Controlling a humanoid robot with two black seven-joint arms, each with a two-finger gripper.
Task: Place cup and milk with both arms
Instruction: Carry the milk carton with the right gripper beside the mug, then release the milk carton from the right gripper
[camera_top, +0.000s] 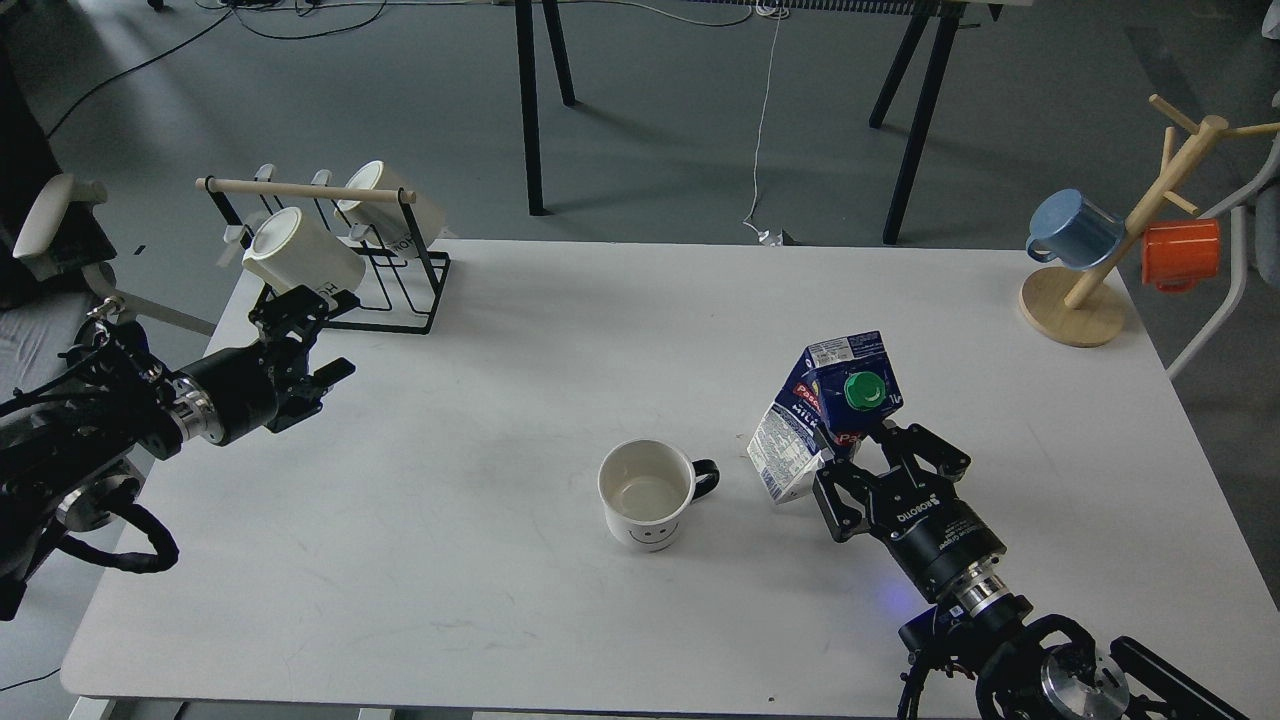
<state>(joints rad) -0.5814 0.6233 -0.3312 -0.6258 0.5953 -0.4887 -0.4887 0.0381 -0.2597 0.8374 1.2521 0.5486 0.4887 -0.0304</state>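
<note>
A white cup with a black handle and a smiley face stands upright in the middle of the white table. A blue and white milk carton with a green cap is tilted, held just right of the cup. My right gripper is shut on the carton. My left gripper is open and empty at the table's left edge, in front of the mug rack, far from the cup.
A black wire rack with two white mugs stands at the back left. A wooden mug tree with a blue mug and an orange mug stands at the back right.
</note>
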